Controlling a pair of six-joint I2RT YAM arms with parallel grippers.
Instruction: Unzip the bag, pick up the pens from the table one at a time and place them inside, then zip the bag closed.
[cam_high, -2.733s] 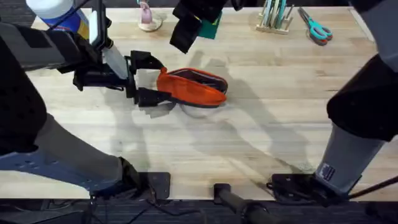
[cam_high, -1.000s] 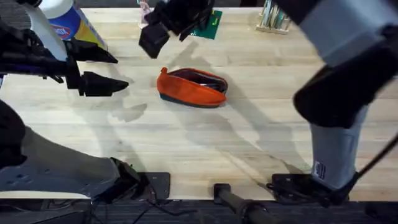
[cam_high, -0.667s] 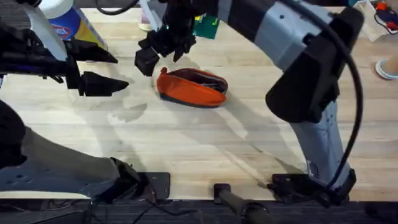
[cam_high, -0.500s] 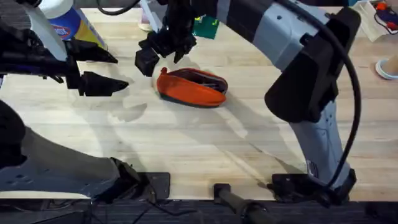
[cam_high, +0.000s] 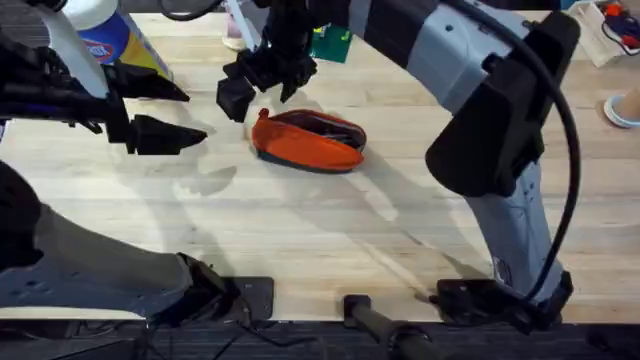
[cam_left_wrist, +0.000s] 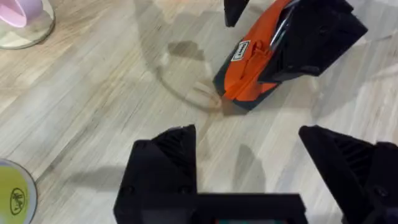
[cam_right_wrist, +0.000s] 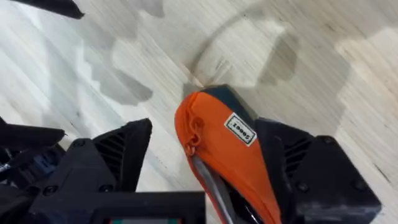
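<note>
The orange bag (cam_high: 308, 141) lies on the table (cam_high: 300, 230) with its zipper open along the top and a dark inside showing. The pens are hidden from view. My right gripper (cam_high: 262, 95) reaches across to the bag's left end and stands open, one finger on each side of that end (cam_right_wrist: 208, 130). The bag's white label (cam_right_wrist: 239, 129) shows between the fingers. My left gripper (cam_high: 195, 115) is open to the left of the bag, well apart from it. In the left wrist view the bag (cam_left_wrist: 249, 71) lies beyond my left gripper (cam_left_wrist: 249, 134).
A wipes canister (cam_high: 105, 30) stands at the back left, close behind the left arm. A pink item (cam_high: 235, 30) and a green object (cam_high: 335, 42) sit at the back. A cup (cam_high: 625, 105) is at the far right edge.
The left gripper moved away from the bag's left end and drew back to the left. The right arm swung down to that same end. Nothing has moved in the last half second.
</note>
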